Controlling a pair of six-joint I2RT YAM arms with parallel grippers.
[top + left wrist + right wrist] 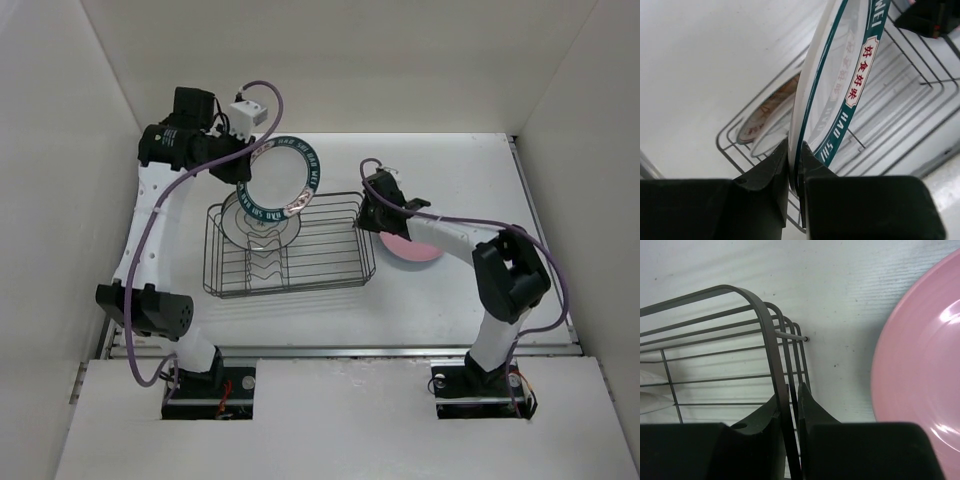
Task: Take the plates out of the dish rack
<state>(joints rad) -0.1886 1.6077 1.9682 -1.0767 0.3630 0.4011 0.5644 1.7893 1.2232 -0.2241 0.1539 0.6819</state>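
My left gripper (243,170) is shut on the rim of the white plate with the teal lettered rim (283,178) and holds it tilted above the far left of the dark wire dish rack (330,272). In the left wrist view the plate (840,95) stands edge-on between my fingers (771,170). Another plate (258,224) lies in the rack's left end below it. My right gripper (370,215) is shut on the top wire of the rack's right wall (771,335). A pink plate (412,250) lies flat on the table right of the rack, also in the right wrist view (922,365).
White walls close in the table on the left, back and right. The right arm's forearm (440,237) crosses over the pink plate. A metal rail (400,350) runs along the table's near edge.
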